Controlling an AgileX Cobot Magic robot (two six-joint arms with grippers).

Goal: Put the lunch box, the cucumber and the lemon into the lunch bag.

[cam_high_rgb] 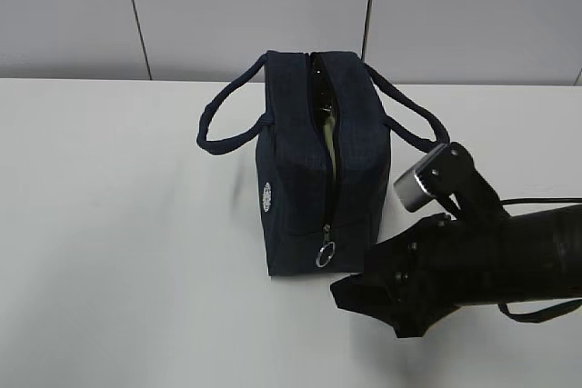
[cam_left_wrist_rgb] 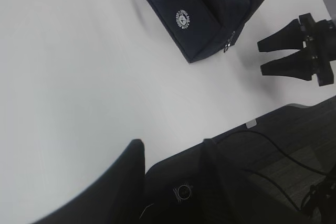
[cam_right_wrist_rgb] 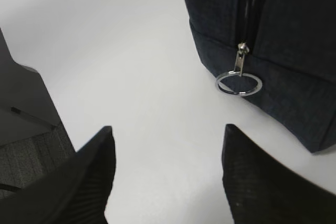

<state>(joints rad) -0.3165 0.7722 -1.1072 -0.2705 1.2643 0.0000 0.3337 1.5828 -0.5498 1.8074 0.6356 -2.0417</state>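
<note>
The dark navy boxy fabric lunch bag (cam_high_rgb: pixel 314 170) stands upright on the white table (cam_high_rgb: pixel 118 224), both loop handles flopped outward and its black top zipper (cam_high_rgb: pixel 326 147) run open down to the near end, where the silver ring pull (cam_high_rgb: pixel 325 256) hangs. Through the slit I can make out something pale green inside, probably the lunch box's lid (cam_high_rgb: pixel 329 124); the cucumber and the lemon are nowhere on the table that I can see, so they may be in the bag too, though I can't tell.

The right gripper (cam_high_rgb: pixel 368 302) hovers low, just beside the bag's near end, its black fingers spread wide and empty, pointed toward the ring. The left gripper (cam_left_wrist_rgb: pixel 170 153) hangs back well clear of the bag, partly parted, holding nothing.

If the right arm goes for the ring, I'd worry the thin loop slips between those broad fingers, or that a pull drags the light, unsteadied bag across the table or tips it.
</note>
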